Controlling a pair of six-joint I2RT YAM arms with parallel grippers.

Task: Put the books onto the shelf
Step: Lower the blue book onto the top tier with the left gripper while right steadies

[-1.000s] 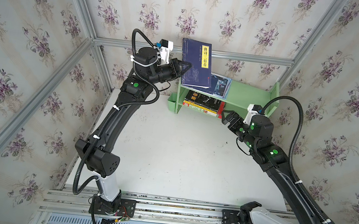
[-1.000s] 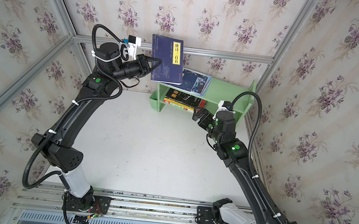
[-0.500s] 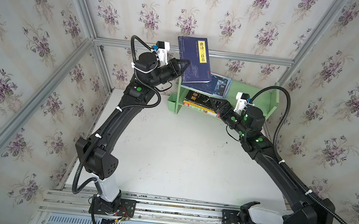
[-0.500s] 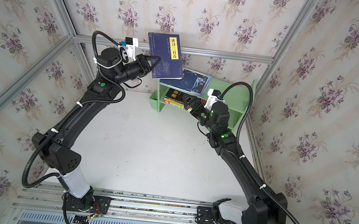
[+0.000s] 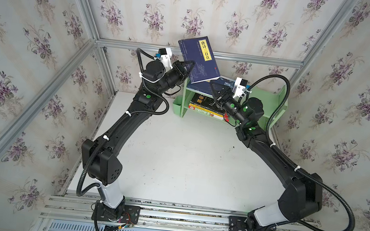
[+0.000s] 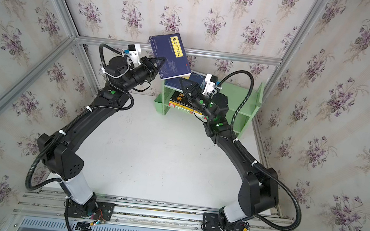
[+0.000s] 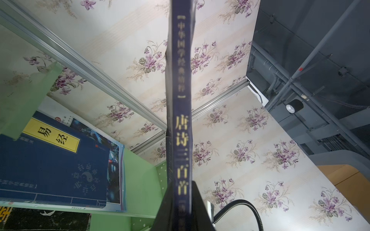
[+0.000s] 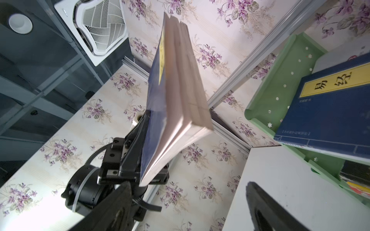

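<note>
Both top views: high over desk, front side, tilted steeply down toward back wall; far enough to hold both arm bases and shelf. Framing nearly equal, slight sideways offset.
Left wrist view: just behind left gripper, very close, sighting along spine of raised navy book, up toward ceiling.
Right wrist view: behind right gripper, facing up at same book's page edge; range unclear, probably near.
Wrist views share raised navy book and flat navy book on shelf top tier
</note>
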